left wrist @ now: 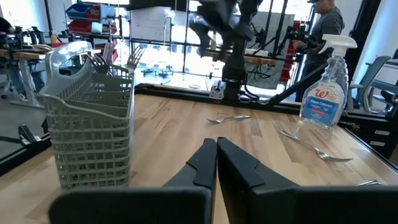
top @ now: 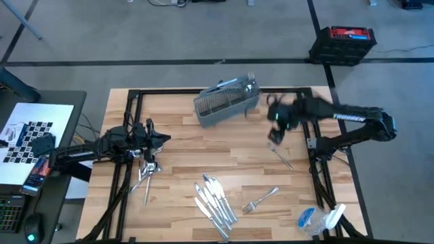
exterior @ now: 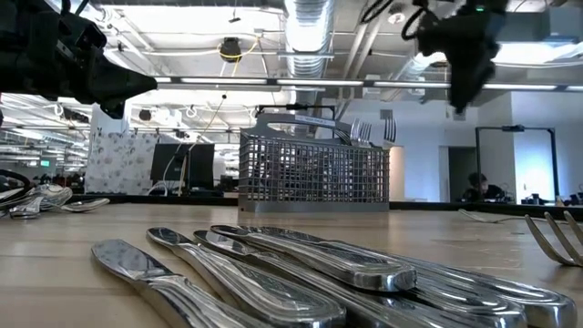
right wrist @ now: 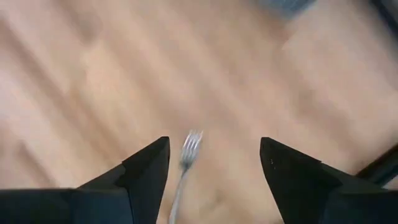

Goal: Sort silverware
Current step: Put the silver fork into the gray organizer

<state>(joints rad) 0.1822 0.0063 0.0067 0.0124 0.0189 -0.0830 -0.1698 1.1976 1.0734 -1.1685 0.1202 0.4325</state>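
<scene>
From above, the right gripper (top: 274,132) hung over the right half of the table (top: 203,142), its fingers spread wide and holding nothing, with a fork (top: 283,158) lying on the wood just below it. The basket (top: 226,104) lay near the far edge, with forks sticking out of it. A row of knives (top: 214,200) lay side by side near the front edge, and another fork (top: 260,198) lay just to their right. A small heap of spoons (top: 146,171) lay at the left, just beside the left gripper (top: 161,139), which waited over the left side with its fingers pressed together and nothing between them. A spray bottle (top: 319,220) lay at the front right corner. From table height, the knives (exterior: 301,269) filled the foreground, the basket (exterior: 314,169) stood behind them with fork tines above its rim, and the spoons (exterior: 41,199) showed at the far left. The left wrist camera showed its own closed fingers (left wrist: 199,165), the basket (left wrist: 90,121), two forks (left wrist: 229,118) on the wood and the bottle (left wrist: 323,93), with a person (left wrist: 323,25) in the room beyond. The right wrist camera showed its fingers (right wrist: 146,168) far apart, with the fork (right wrist: 186,155) on the table between them, untouched.
</scene>
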